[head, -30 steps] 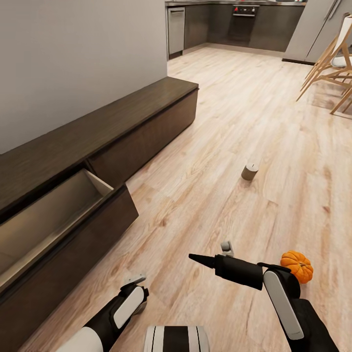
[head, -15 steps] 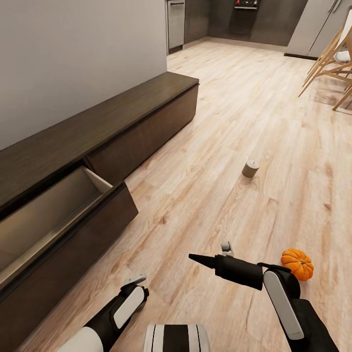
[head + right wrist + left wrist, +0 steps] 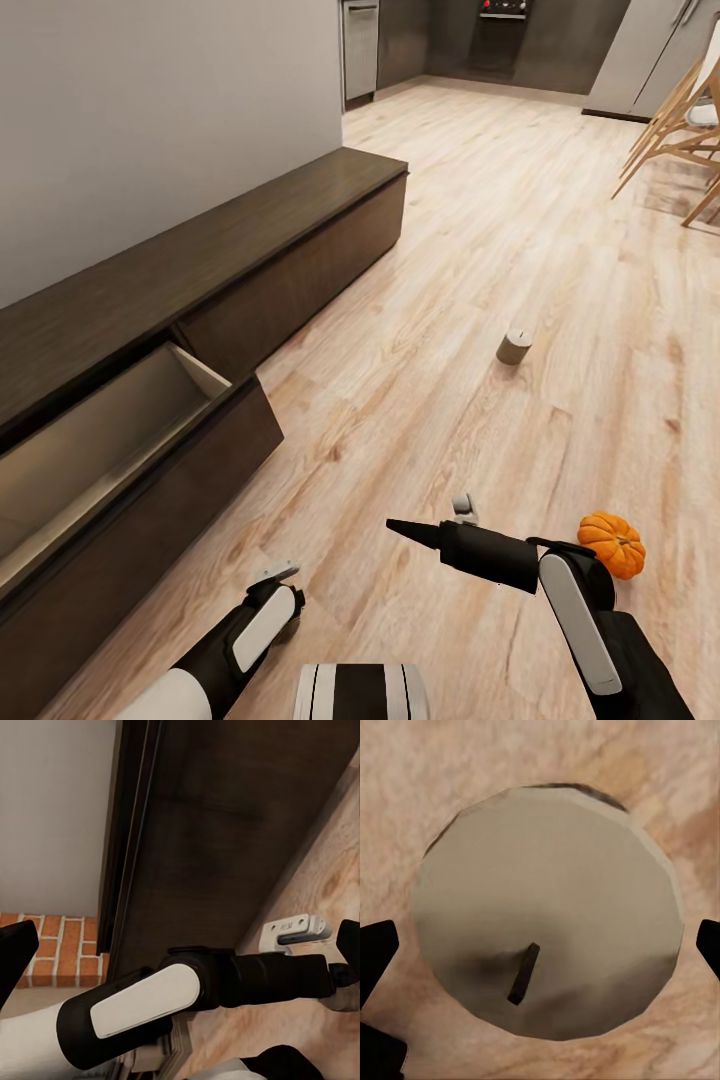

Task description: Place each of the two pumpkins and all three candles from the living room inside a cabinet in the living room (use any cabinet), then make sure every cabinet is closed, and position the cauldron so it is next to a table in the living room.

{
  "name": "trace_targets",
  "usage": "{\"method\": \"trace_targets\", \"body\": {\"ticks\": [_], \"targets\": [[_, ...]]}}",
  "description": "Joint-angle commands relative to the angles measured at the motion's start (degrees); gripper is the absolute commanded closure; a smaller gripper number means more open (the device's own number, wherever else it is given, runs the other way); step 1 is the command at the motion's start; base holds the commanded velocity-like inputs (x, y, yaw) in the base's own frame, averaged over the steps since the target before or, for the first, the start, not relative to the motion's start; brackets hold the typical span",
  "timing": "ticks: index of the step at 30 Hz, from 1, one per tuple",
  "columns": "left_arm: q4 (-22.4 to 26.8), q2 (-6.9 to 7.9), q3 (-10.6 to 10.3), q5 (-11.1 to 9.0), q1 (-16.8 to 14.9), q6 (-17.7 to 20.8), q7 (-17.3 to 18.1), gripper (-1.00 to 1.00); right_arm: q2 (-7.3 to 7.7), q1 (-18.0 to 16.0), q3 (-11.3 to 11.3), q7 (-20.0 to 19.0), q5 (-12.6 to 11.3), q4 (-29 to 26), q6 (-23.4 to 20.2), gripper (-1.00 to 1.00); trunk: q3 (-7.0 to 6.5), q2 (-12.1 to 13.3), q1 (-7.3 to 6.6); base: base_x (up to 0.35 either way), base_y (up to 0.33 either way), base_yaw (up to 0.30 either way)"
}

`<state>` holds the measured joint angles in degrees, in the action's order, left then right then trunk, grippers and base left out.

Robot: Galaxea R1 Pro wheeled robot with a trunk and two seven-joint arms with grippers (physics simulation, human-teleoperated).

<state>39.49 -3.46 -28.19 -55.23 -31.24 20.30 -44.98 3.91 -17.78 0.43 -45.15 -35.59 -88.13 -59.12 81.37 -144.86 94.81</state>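
So my left gripper (image 3: 540,945) is hanging straight over a candle (image 3: 547,911) on the floor (image 3: 450,300), fingers spread wide with one dark tip showing on each side of it, nothing gripped yet. That candle sits just out from the open drawer (image 3: 110,440) of the cabinet (image 3: 250,250). A second candle (image 3: 514,346) stands well out from the cabinet, and a pumpkin (image 3: 612,544) is farther out again.

My right gripper (image 3: 410,528) points toward the cabinet; honestly can't tell if it's open or closed.

My worry: the candle's short and stubby, so if I come down off-centre a fingertip could land on the top or knock it rolling. Close too high and it may just squirt out.
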Motion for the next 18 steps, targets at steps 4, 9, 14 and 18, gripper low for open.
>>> {"method": "trace_targets", "body": {"ticks": [4, 9, 14, 18], "targets": [[0.06, 0.06, -0.2, -0.23, -0.05, 0.18, -0.37, -1.0, 0.03, -0.03, 0.01, -0.15, 0.08, -0.03, -0.2, -1.0, 0.04, -0.01, 0.01, 0.075, 0.036, 0.0], [0.06, 0.08, -0.2, -0.23, -0.04, 0.18, -0.37, -1.0, 0.04, -0.06, 0.01, -0.13, 0.08, -0.02, -0.2, -1.0, 0.04, -0.01, 0.01, 0.013, 0.006, 0.0], [0.06, 0.11, -0.2, -0.23, -0.04, 0.18, -0.37, -1.0, 0.02, -0.04, 0.01, -0.14, 0.08, -0.03, -0.2, -1.0, 0.04, -0.01, 0.01, 0.024, 0.001, 0.0], [0.06, 0.15, -0.2, -0.23, -0.05, 0.18, -0.37, -1.0, -0.01, -0.05, 0.01, -0.12, 0.08, 0.05, -0.2, -1.0, 0.04, -0.01, 0.01, 0.051, 0.0, 0.0]]}}
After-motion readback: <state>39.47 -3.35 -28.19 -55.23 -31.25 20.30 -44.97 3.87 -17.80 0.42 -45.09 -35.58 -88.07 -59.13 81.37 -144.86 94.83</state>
